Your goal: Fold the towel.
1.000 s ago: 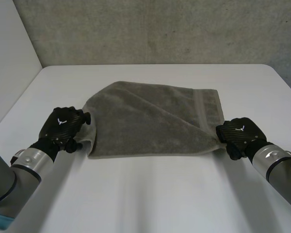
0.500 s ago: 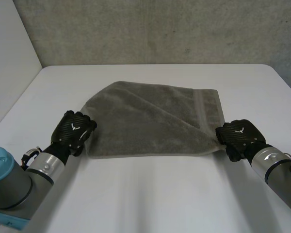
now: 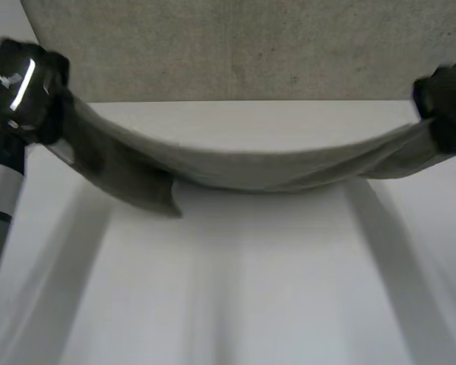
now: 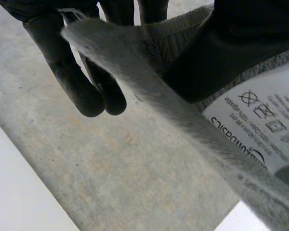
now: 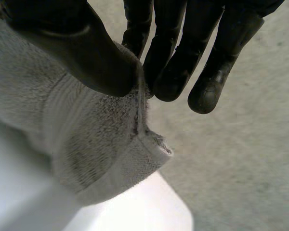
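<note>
Left hand (image 3: 19, 84): it is hovering high at about 10 o'clock over the table (image 3: 251, 304). Thumb and fingers are pinching one corner of the towel (image 3: 251, 169), and a white care label (image 4: 260, 125) is lying just beside the thumb.
Towel: it is hanging stretched between the two hands, with its middle sagging toward 12 o'clock of the table. It seems to be off the surface, though the blur is making that hard to confirm. A loose flap is drooping at about 9 o'clock of the sag.
Right hand (image 3: 444, 99): it is hovering at about 2 o'clock. The thumb is pressing the opposite corner against the fingertips, and the outer fingers are lying straight.
Step in hand: the hands are carrying the towel in the air, with no crease being set.
Next move: it likely calls for keeping both pinches firm. The hands would be moving level, so the hanging edge lands square for the fold.
</note>
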